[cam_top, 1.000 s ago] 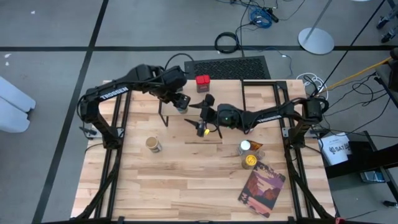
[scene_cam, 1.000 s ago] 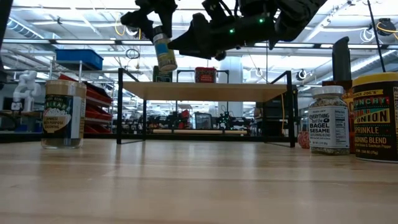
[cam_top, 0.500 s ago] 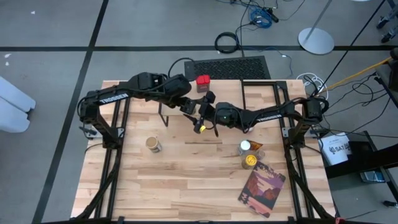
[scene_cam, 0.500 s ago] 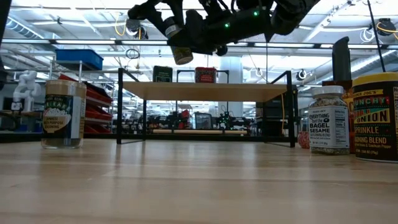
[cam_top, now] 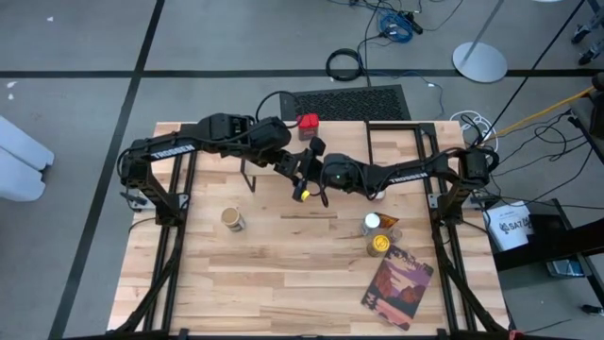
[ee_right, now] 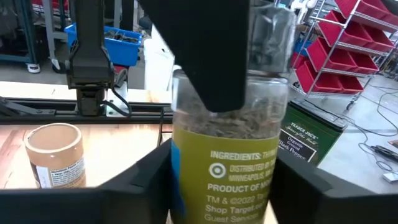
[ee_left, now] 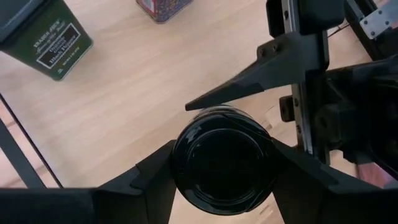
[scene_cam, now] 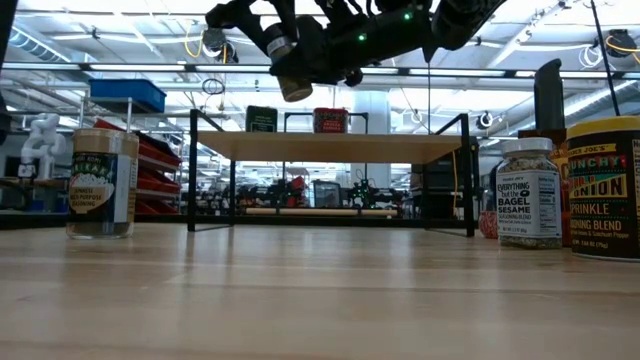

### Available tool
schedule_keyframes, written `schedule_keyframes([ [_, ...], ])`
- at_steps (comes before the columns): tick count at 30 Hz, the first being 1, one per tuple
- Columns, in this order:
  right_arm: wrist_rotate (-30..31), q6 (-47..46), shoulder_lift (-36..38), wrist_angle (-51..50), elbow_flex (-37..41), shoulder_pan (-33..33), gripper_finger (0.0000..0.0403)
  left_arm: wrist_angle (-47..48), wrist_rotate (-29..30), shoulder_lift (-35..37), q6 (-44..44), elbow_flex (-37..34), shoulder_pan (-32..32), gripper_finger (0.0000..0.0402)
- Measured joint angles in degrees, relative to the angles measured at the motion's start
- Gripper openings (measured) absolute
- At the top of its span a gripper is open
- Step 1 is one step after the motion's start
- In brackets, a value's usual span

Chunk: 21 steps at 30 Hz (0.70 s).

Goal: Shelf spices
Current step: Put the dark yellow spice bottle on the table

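The jar [scene_cam: 288, 72], black-capped with a yellow-green label, hangs tilted in the air at the top centre of the low view, above the left part of the shelf [scene_cam: 330, 147] and not yet on it. The left pincer [ee_left: 224, 158] pinches it around the cap, one finger [ee_left: 146, 171] on each side, probably so the body stays free for a second grip. The right pincer [ee_right: 224, 180] meets it from the other side. Its fingers [ee_right: 140, 180] lie against the label on both flanks, so it appears to be pinching the jar too. Two grips on one jar read as a pass between arms, likely because the right arm can better reach the spot where the jar belongs. A green tin [scene_cam: 262, 119] and a red tin [scene_cam: 330, 120] already stand on the plank, toward the back, leaving room in front. On the table [cam_top: 283, 274], a tan-topped jar [cam_top: 232, 219] waits at the left and two more jars [cam_top: 376, 233] at the right, next to a book [cam_top: 398, 283] that is no part of the job.
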State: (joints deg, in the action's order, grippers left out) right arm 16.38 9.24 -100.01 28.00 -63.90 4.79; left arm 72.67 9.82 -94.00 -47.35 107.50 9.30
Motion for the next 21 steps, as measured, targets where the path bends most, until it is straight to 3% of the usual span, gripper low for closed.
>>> schedule_keyframes([
  [6,0.0,0.0,0.0,-0.3,0.0,0.0,0.0141,0.0,0.1,0.0,0.1,0.0,0.0,0.0224],
  [12,0.1,-0.8,0.0,-0.3,0.0,0.0,0.0147,-0.3,1.6,0.0,1.4,0.0,-0.5,0.0228],
  [21,-3.3,-1.3,0.0,-0.7,0.0,0.0,0.015,-0.4,4.2,0.0,2.9,0.0,-0.8,0.0282],
])
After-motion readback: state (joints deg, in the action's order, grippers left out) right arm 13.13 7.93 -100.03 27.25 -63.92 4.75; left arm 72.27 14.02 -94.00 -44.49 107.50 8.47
